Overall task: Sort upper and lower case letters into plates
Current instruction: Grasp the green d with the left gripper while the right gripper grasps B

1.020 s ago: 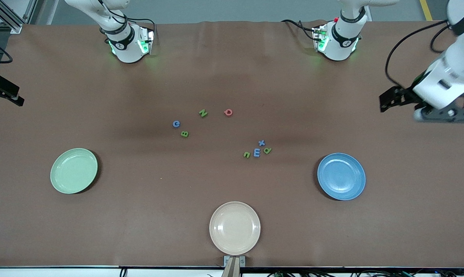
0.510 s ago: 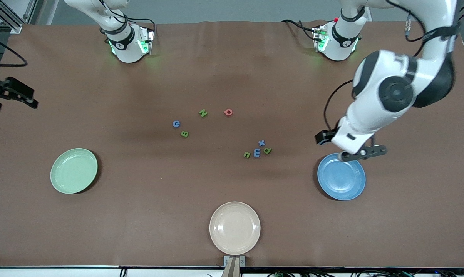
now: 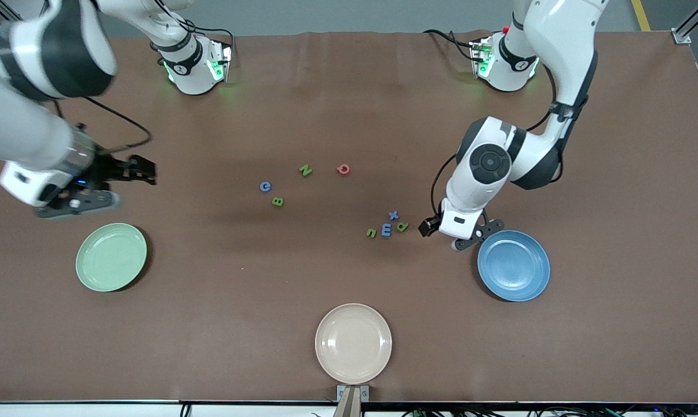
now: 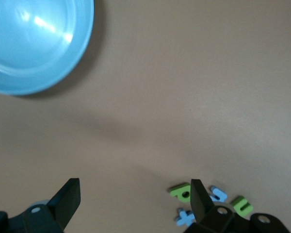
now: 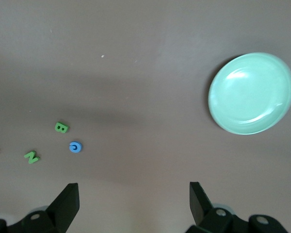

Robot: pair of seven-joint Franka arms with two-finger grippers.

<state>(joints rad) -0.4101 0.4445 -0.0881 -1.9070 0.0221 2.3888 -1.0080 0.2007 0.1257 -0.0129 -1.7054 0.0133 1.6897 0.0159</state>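
Presently: left hand (image 3: 441, 236) open over desk (image 3: 349, 87) beside blue plate (image 3: 514, 266); right hand (image 3: 130, 184) open above green plate (image 3: 111, 256); letters (image 3: 386, 230) untouched

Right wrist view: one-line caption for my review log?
Open right pincer over bare table, mint plate ahead, green B, green N and blue letter loose nearby.

Both arms are glossy white with black joint bands and round dark grey joint caps. Black cables loop along them. Bases glow green; each end effector has black fingers (image 4: 68, 199).
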